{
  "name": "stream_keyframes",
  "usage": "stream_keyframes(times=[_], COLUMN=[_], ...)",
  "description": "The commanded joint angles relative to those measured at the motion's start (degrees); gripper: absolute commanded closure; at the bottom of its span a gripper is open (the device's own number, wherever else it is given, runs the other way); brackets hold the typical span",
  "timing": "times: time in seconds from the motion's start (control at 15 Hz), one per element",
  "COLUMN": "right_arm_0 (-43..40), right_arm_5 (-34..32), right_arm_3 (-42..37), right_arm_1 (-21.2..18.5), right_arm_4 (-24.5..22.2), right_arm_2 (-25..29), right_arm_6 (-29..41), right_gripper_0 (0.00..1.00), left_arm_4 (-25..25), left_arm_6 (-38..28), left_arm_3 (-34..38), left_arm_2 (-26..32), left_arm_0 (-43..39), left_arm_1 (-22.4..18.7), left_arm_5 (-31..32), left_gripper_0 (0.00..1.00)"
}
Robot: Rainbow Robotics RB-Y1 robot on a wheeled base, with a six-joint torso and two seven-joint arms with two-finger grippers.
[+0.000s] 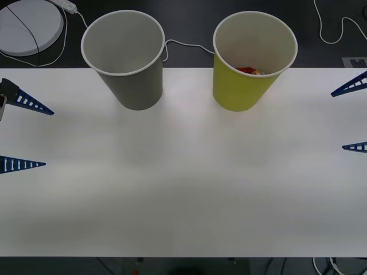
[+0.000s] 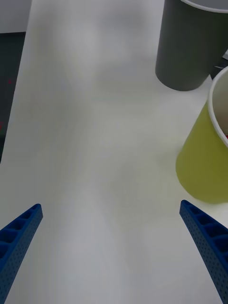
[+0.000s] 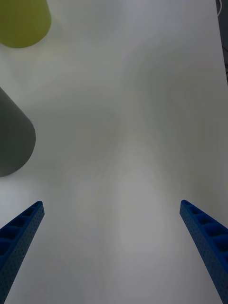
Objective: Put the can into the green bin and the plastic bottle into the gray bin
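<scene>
red-orange metal of the can (image 1: 250,71) shows inside the green bin (image 1: 243,86), upper right of centre; the gray bin (image 1: 133,80) looks empty. left gripper (image 1: 23,133) and right gripper (image 1: 351,116) wait released, holding nothing, at frame edges. next calls for finding the bottle.

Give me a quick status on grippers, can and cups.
Left gripper open, left table edge; right gripper open, right edge. Small red-orange can inside yellow-green paper cup. Gray paper cup upright. Nothing obstructing.
</scene>
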State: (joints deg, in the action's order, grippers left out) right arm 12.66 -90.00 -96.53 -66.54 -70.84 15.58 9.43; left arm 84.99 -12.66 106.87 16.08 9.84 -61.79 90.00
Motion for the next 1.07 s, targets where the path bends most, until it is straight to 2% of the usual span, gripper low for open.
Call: stream_keyframes(times=[0.07, 0.27, 0.8, 1.07], right_arm_0=[-2.64, -4.67, -8.09, -8.09], right_arm_5=[0.0, 0.0, 0.26, 0.35], right_arm_3=[1.35, 3.37, 3.9, 3.98], right_arm_1=[1.85, 3.08, 6.15, 6.33], right_arm_4=[-0.08, -0.08, -0.7, -0.79], right_arm_2=[0.59, 0.68, 0.94, 1.03], right_arm_6=[-4.51, -8.47, -9.78, -10.4], right_gripper_0=[0.0, 0.0, 0.0, 0.0], left_arm_4=[0.0, 0.0, 0.0, 0.0], left_arm_6=[0.0, 0.0, 0.0, 0.0], left_arm_3=[0.0, 0.0, 0.0, 0.0], left_arm_2=[0.0, 0.0, 0.0, 0.0], left_arm_0=[0.0, 0.0, 0.0, 0.0], left_arm_1=[0.0, 0.0, 0.0, 0.0], left_arm_5=[0.0, 0.0, 0.0, 0.0], left_gripper_0=[0.0, 0.0, 0.0, 0.0])
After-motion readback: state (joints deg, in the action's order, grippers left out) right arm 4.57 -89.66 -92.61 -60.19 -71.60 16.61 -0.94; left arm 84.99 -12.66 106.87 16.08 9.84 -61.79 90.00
